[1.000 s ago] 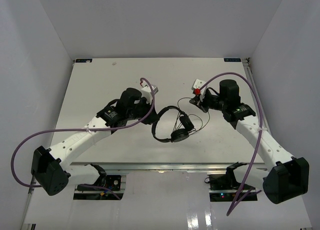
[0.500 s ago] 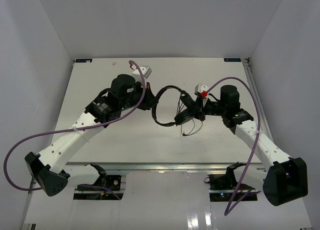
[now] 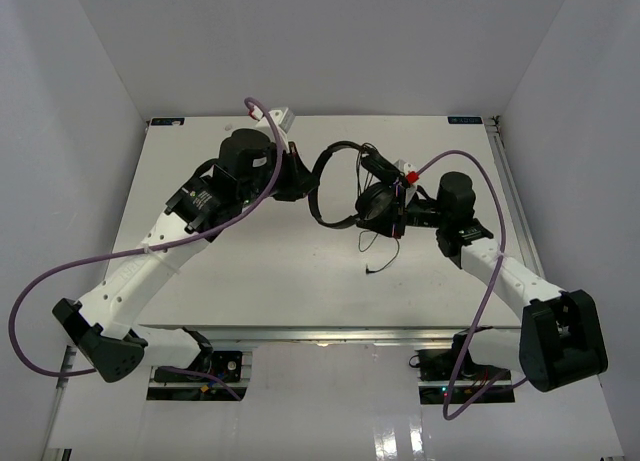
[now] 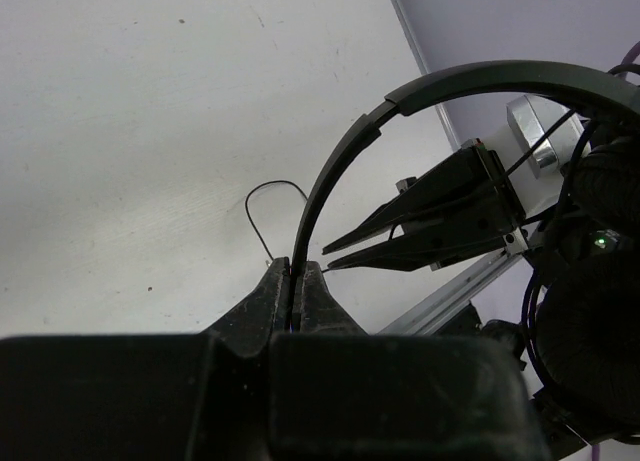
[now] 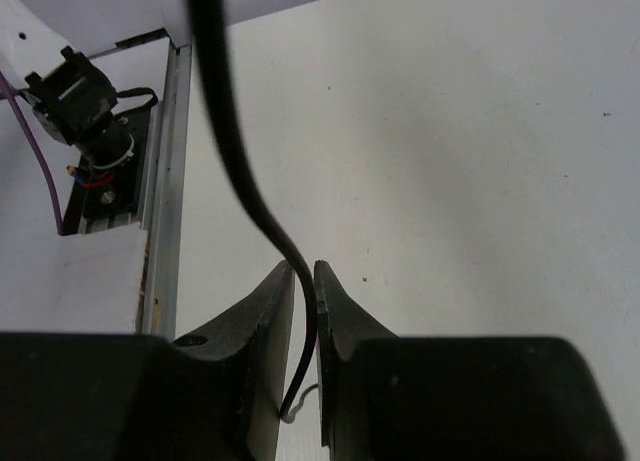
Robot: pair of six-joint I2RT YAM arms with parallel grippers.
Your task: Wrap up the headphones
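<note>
- The headphones (image 3: 375, 199) are up between the two hands, over the middle of the counter (image 3: 250, 281) and a little toward its far side.
- The left hand (image 4: 295, 281) is clenched on the thin headband (image 4: 340, 171), pads pressed flat against it near its middle. From there the band arches up and away toward the right arm.
- The two earcups hang together just beside the right hand (image 3: 397, 203), on its left side.
- In the right wrist view, the right hand's fingers (image 5: 275, 301) stand a narrow slit apart, with a black strand (image 5: 235, 161) of the headphones running down through the slit. I cannot tell whether the strand is pinched or only passing between them.
- The cord (image 3: 383, 249) droops below the earcups in a loose loop, and its tip comes down over bare counter toward the near side.
- In the left wrist view, the right hand's fingertips point toward the left hand and sit inside the headband's arch, near but apart from it.
- Edges: the right arm lies along the right side of the counter, close to the metal rail (image 5: 165, 181) on that edge. A second rail runs along the near edge, in front of both bases.
- White walls stand close around the left, far and right sides.
- Open room: bare white surface shows under and in front of the headphones, along the far strip, and to the left of the left arm.
- The purple cables (image 3: 60, 281) loop out past the near corners on both sides.
</note>
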